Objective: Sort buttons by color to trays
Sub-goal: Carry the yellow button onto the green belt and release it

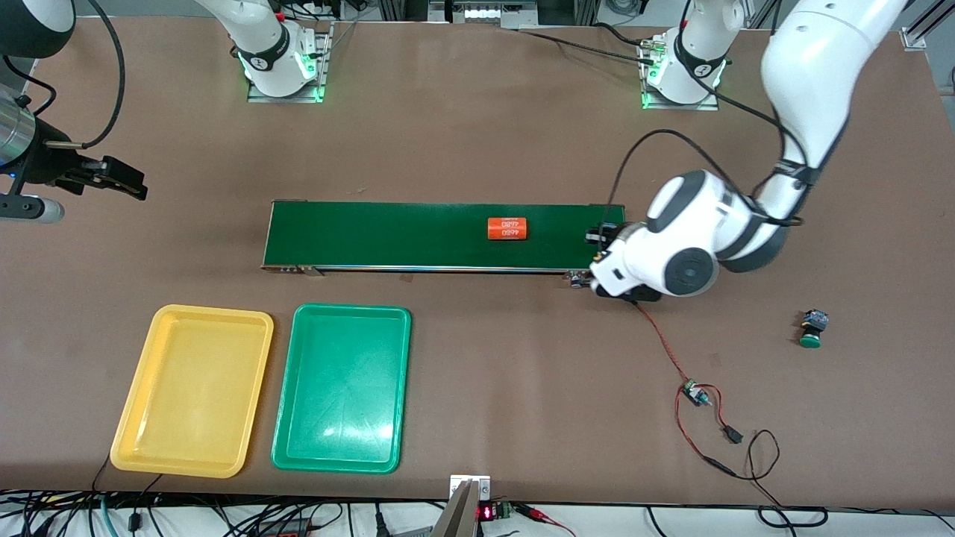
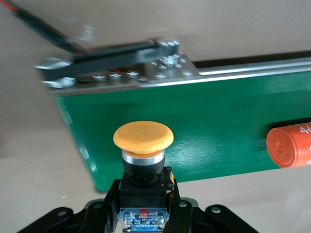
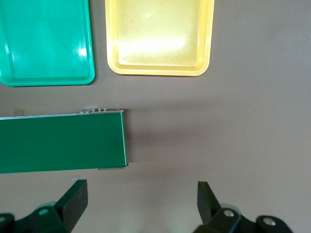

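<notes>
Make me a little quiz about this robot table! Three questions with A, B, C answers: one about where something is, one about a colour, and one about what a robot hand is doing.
1. Where is the orange cylinder?
A. in the yellow tray
B. on the green conveyor belt
C. on the bare table

2. What colour is the cap of the button in the left gripper?
A. yellow-orange
B. dark green
C. red

3. How is the right gripper?
A. shut on a button
B. shut on nothing
C. open and empty

Answers:
1 B: it lies on the conveyor belt.
2 A: the left wrist view shows a yellow-orange cap, over the belt's end.
3 C: its fingers stand wide apart over bare table, while that arm waits.
</notes>
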`<state>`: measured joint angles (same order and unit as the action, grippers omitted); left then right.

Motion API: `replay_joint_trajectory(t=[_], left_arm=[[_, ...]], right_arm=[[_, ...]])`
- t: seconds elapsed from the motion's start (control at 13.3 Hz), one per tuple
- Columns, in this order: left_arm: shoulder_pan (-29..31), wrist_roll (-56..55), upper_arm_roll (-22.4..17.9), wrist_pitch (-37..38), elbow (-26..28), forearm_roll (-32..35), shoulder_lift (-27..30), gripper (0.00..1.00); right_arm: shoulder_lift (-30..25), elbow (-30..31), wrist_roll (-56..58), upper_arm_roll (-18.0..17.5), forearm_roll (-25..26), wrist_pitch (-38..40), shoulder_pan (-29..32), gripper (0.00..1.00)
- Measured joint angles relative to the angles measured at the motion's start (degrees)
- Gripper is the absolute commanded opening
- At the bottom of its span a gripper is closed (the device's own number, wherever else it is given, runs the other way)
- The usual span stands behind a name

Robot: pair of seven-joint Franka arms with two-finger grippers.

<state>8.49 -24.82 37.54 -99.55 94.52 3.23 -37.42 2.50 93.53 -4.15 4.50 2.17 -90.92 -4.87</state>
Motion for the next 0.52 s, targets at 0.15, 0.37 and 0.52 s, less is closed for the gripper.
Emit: replay_joint_trajectory(t=[0.15,0.37,0.52], left_arm=[[-0.92,-0.79,-0.02,-1.49,1.53,0.0,-0.17,0.27],[-0.86,-0.8,-0.22,-3.83,3.7,0.0,-0.7,0.53],[-0.85,-0.8,-0.3,-4.54,4.55,0.0,-1.17,1.0]], right_arm=[[0.0,0.0,0.01,-0.01,0.0,0.01,-0.02,1.0],[0.04,0.0,0.08,-0.06,-0.01,0.01,-0.06,1.0],[0.52,0.02,0.18,-0.24,-0.01,0.05,-0.32,1.0]])
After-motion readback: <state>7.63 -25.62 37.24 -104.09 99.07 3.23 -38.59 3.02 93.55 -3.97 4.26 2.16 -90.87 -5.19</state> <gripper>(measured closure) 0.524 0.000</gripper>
